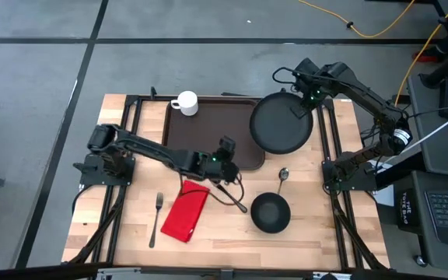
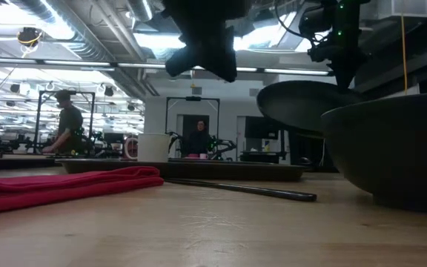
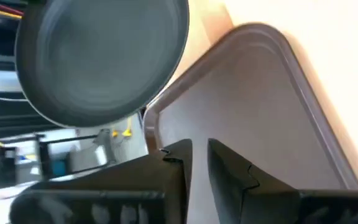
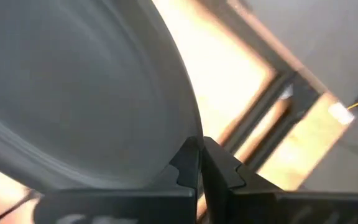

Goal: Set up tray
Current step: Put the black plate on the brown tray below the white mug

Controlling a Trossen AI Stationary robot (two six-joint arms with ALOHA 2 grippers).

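The dark brown tray (image 1: 208, 136) (image 3: 253, 112) lies flat on the table's far middle, with a white mug (image 1: 185, 103) standing in its far left corner. My right gripper (image 1: 306, 101) (image 4: 201, 155) is shut on the round black plate (image 1: 280, 124) (image 2: 302, 100), which hangs over the tray's right edge. My left gripper (image 1: 225, 159) (image 3: 200, 155) hovers above the tray's near right part. Its fingers are a narrow gap apart and touch nothing. In the low view it (image 2: 206, 55) is well above the table. My right gripper pinches the plate's rim (image 4: 188, 124) on its far right side between the two fingers, which lie across the rim. The plate is lifted clear of the table and the tray, and it sits tilted in the hold.
On the near half of the table lie a red napkin (image 1: 187, 210), a fork (image 1: 156, 218) to its left, a thin dark utensil (image 1: 236, 198), a spoon (image 1: 282, 177) and a black bowl (image 1: 271, 212). People show in the room beyond the table.
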